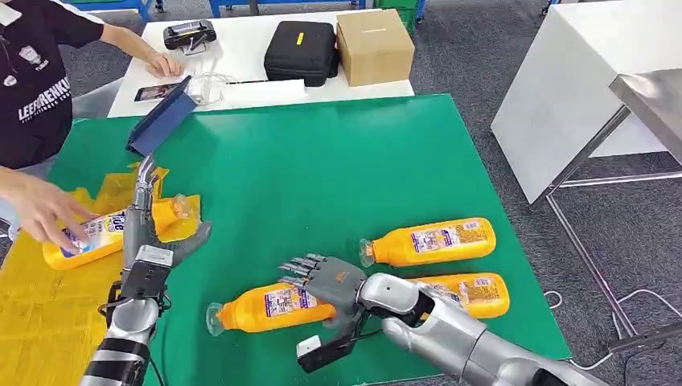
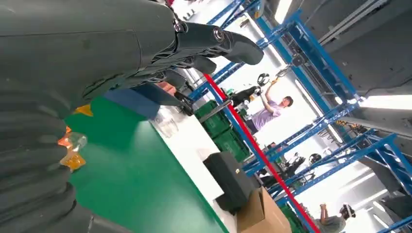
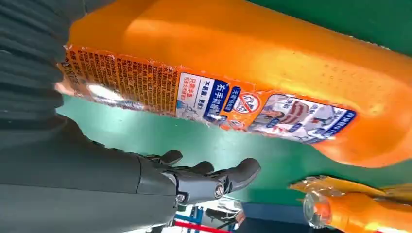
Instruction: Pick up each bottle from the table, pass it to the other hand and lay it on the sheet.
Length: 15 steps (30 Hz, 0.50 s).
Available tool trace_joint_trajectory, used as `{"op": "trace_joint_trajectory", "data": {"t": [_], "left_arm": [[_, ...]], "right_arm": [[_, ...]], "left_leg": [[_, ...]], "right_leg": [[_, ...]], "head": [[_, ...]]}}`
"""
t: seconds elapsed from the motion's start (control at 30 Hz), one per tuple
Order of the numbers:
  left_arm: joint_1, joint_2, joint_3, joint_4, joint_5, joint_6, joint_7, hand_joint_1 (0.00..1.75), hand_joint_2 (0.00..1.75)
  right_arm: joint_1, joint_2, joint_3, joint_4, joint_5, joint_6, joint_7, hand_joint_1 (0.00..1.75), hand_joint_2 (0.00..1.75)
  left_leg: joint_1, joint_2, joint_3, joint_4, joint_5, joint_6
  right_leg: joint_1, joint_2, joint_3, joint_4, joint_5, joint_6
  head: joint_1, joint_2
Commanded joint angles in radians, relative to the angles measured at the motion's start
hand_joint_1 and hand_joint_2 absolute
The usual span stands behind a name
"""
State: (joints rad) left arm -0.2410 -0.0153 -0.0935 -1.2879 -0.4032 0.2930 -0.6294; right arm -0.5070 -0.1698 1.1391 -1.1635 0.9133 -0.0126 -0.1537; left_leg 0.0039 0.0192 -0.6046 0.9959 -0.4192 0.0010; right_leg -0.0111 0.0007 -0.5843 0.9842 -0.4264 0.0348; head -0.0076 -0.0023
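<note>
Several orange bottles lie on the green table. Nearest me is one bottle, large in the right wrist view. My right hand hovers at its base end with fingers stretched out, not around it. Two more bottles lie to the right. Another bottle lies on the yellow sheet, with a person's hand on it; its clear cap shows past my left hand. That left hand stands beside the bottle, fingers straight and holding nothing.
A blue tablet stand sits at the green table's far left edge. Behind it a white table carries a black case and a cardboard box. A person sits at the left. A white cabinet stands to the right.
</note>
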Motion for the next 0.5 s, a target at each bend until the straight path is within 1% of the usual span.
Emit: {"op": "trace_joint_trajectory", "data": {"t": [0.03,0.17,0.3,0.4,0.5], "left_arm": [[-0.021,-0.007,-0.013,0.048,0.003,0.001,0.006,0.00,1.75],[-0.021,-0.007,-0.013,0.048,0.003,0.001,0.006,0.00,1.75],[-0.020,-0.007,-0.012,0.047,0.003,0.001,0.006,0.00,1.75],[-0.011,-0.010,-0.008,0.032,0.002,-0.001,0.010,0.00,1.75],[-0.002,-0.011,-0.006,0.019,-0.002,-0.002,0.016,0.00,1.75]], "right_arm": [[-0.041,0.018,0.038,0.082,0.010,-0.008,0.015,0.00,1.75],[-0.041,0.018,0.038,0.082,0.010,-0.008,0.015,0.00,1.75],[-0.039,0.022,0.037,0.086,0.018,-0.016,0.024,0.00,1.75],[-0.017,0.058,0.001,0.112,0.081,-0.090,0.059,0.00,1.75],[0.011,0.092,-0.041,0.115,0.137,-0.134,0.095,0.00,1.75]], "left_leg": [[0.000,-0.002,0.003,0.000,-0.001,0.000],[0.000,-0.002,0.002,0.000,0.000,0.000],[0.001,-0.002,0.004,0.000,-0.001,0.000],[0.000,-0.002,0.003,0.000,-0.001,0.000],[0.000,-0.001,0.003,0.000,-0.001,0.000]], "right_leg": [[0.000,-0.001,0.004,0.000,-0.001,-0.001],[0.000,-0.001,0.002,0.000,0.000,-0.001],[0.001,-0.001,0.004,0.000,-0.001,-0.001],[0.000,0.000,0.003,-0.001,-0.001,-0.001],[0.000,0.000,0.003,0.000,-0.001,-0.001]], "head": [[0.000,0.000],[0.000,0.000],[0.000,0.000],[0.000,0.000],[0.000,0.000]]}}
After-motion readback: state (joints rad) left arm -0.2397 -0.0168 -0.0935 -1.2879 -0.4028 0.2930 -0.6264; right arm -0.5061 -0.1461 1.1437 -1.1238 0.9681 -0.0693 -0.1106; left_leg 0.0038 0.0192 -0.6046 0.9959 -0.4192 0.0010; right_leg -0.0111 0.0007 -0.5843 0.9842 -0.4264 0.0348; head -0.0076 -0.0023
